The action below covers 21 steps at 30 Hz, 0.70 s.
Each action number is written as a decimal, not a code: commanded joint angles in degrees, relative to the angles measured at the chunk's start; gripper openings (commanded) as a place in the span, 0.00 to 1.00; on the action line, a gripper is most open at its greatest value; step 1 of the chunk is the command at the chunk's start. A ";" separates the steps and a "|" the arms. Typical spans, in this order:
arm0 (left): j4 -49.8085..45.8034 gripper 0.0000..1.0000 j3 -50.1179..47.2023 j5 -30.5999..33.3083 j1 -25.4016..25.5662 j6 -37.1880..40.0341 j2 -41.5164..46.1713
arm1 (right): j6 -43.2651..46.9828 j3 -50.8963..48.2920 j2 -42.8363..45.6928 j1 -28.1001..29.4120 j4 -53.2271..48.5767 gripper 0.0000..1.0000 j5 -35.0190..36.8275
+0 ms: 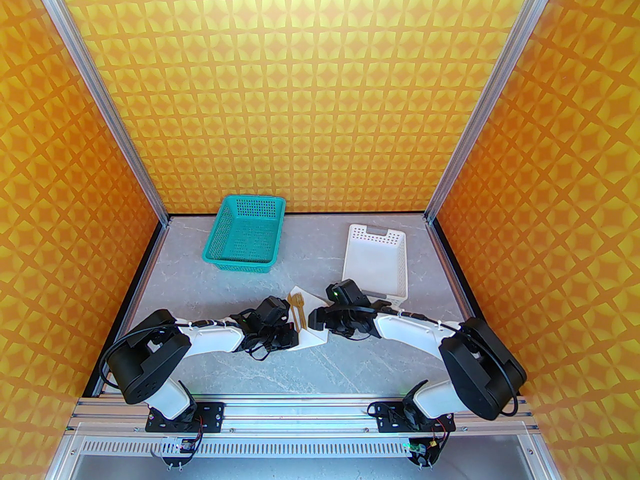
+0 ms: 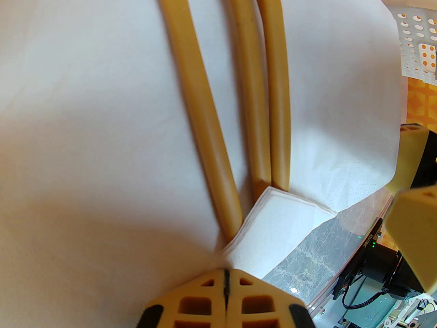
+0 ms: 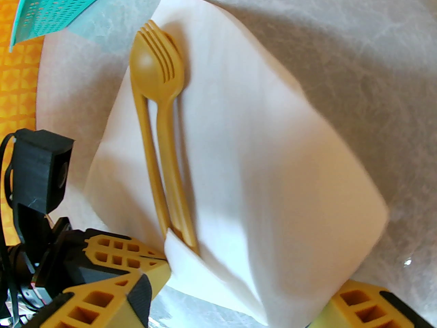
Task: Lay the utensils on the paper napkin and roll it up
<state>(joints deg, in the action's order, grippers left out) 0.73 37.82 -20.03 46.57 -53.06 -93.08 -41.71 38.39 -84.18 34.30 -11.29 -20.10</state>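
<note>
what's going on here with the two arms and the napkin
Both arms meet at the white napkin on the table. The fork and spoon lie side by side on it. The left gripper is shut, pinching the napkin's folded-over corner by the handle ends; the right gripper sits open astride the near edge. Only that corner is folded so far.

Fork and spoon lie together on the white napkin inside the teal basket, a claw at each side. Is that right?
No. The paper napkin lies on the table, nearer the arms than the teal basket, as the top external view shows. The rest holds: the utensils lie together on it, the left claw and right claw at its sides.
</note>
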 commanded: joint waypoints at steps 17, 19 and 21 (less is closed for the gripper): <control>-2.53 0.02 -0.56 1.93 0.19 0.24 0.16 | 3.37 1.58 6.37 0.24 2.26 0.75 7.81; -2.65 0.02 -0.48 1.93 0.19 0.28 0.09 | 3.98 2.29 6.74 0.25 0.66 0.73 8.38; -2.59 0.02 -0.46 1.93 0.19 0.34 0.05 | 4.40 2.71 6.77 0.24 -1.02 0.67 9.53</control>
<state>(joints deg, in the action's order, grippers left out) 0.71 37.82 -19.99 46.57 -53.06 -93.08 -39.05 39.46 -78.37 34.37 -9.63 -13.34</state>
